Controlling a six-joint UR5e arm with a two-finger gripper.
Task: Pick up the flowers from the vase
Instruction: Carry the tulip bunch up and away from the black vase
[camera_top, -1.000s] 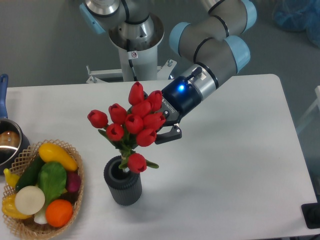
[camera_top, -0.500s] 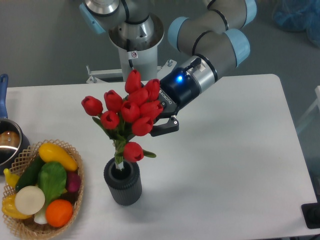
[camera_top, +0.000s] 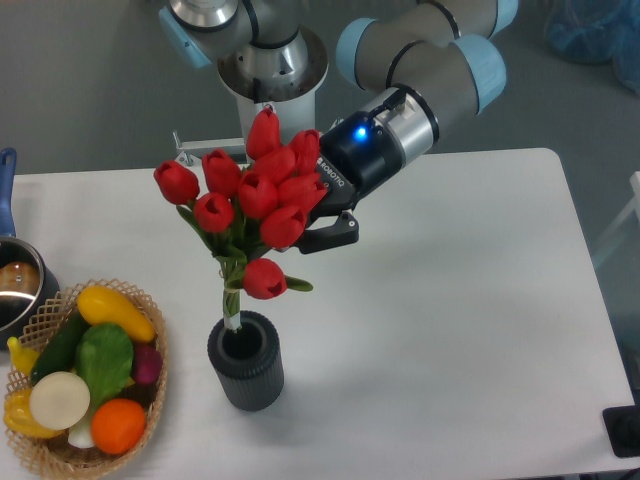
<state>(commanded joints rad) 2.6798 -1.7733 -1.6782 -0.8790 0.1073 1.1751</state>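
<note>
Nearest the camera, at the lower left of the frame, sat the round wicker basket of colourful vegetables (camera_top: 45, 455), and above it at the left edge the steel pot with a blue handle (camera_top: 15, 285); I judged both clear of my path. Just right of the basket, in the lower middle, stood the small dark grey ribbed cylindrical vase (camera_top: 246, 360), upright on the white surface (camera_top: 470, 320). One pale stem end reached down into its mouth, so I judged the lift unfinished.

Above the vase, in the upper middle of the frame, was the bunch of red closed tulip buds with green stems and leaves (camera_top: 247, 200), leaning to the upper left. I held it from the right side, behind the buds, which let the stems slide straight up out of the narrow cup without tipping it. My tool (camera_top: 318, 228) was clamped on the bunch; one dark finger showed just right of the lowest cluster of buds, the other was hidden by them.

Farthest back, at the top of the frame, rose my grey arm base (camera_top: 270, 70).
</note>
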